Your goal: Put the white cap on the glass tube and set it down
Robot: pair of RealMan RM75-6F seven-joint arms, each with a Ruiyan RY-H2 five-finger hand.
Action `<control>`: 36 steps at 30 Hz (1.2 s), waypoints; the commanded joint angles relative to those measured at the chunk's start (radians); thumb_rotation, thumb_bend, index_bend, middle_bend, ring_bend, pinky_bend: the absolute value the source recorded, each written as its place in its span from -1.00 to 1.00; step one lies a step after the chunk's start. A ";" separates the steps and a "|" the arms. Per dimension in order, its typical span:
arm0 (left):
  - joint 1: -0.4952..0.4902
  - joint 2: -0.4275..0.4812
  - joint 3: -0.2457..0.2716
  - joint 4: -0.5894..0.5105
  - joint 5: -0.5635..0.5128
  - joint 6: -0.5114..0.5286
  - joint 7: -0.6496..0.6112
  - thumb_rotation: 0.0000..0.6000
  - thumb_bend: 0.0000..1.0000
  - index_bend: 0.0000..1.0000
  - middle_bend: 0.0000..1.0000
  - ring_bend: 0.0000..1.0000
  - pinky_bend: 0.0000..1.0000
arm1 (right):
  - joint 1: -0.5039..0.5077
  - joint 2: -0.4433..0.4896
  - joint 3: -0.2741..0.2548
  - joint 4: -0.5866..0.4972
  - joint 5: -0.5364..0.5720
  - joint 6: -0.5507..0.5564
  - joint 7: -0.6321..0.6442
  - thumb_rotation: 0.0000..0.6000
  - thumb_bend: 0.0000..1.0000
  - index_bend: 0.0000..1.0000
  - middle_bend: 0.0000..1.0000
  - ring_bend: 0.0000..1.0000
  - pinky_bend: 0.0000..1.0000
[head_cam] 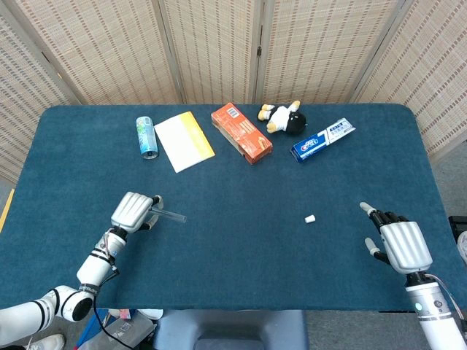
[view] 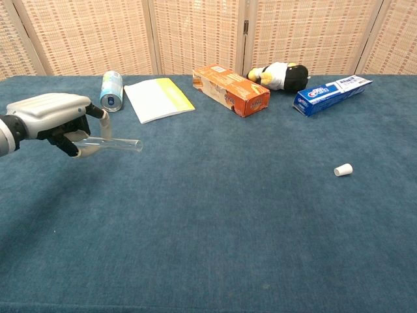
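Note:
My left hand (head_cam: 132,211) (view: 55,119) grips a clear glass tube (head_cam: 171,215) (view: 117,144) near one end and holds it above the blue table, its free end pointing right. The small white cap (head_cam: 310,218) (view: 343,170) lies on the cloth right of centre, far from the tube. My right hand (head_cam: 398,244) hovers open near the front right edge, fingers spread, some way right of the cap. The chest view does not show it.
Along the back stand a drinks can (head_cam: 146,136), a white and yellow booklet (head_cam: 184,141), an orange box (head_cam: 241,133), a penguin plush toy (head_cam: 283,118) and a blue toothpaste box (head_cam: 322,140). Woven screens close off the far side.

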 commanded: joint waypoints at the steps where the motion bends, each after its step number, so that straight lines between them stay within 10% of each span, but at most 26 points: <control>1: 0.010 0.019 -0.003 -0.032 -0.006 0.003 0.008 1.00 -0.21 0.27 0.91 0.87 1.00 | 0.058 -0.016 0.015 -0.010 0.039 -0.087 -0.047 1.00 0.08 -0.70 0.28 0.47 0.83; 7: 0.020 0.029 -0.014 -0.060 -0.031 0.007 0.042 1.00 -0.21 0.27 0.91 0.87 1.00 | 0.151 -0.047 0.032 0.004 0.141 -0.250 -0.100 1.00 0.52 -0.64 0.82 0.96 1.00; 14: 0.030 0.035 -0.018 -0.085 -0.053 0.008 0.073 1.00 -0.21 0.27 0.92 0.88 1.00 | 0.222 -0.112 0.035 0.074 0.253 -0.375 -0.110 1.00 0.95 -0.60 1.00 1.00 1.00; 36: 0.039 0.034 -0.025 -0.114 -0.068 0.006 0.114 1.00 -0.21 0.28 0.93 0.89 1.00 | 0.319 -0.234 0.004 0.244 0.380 -0.506 -0.062 1.00 1.00 -0.59 1.00 1.00 1.00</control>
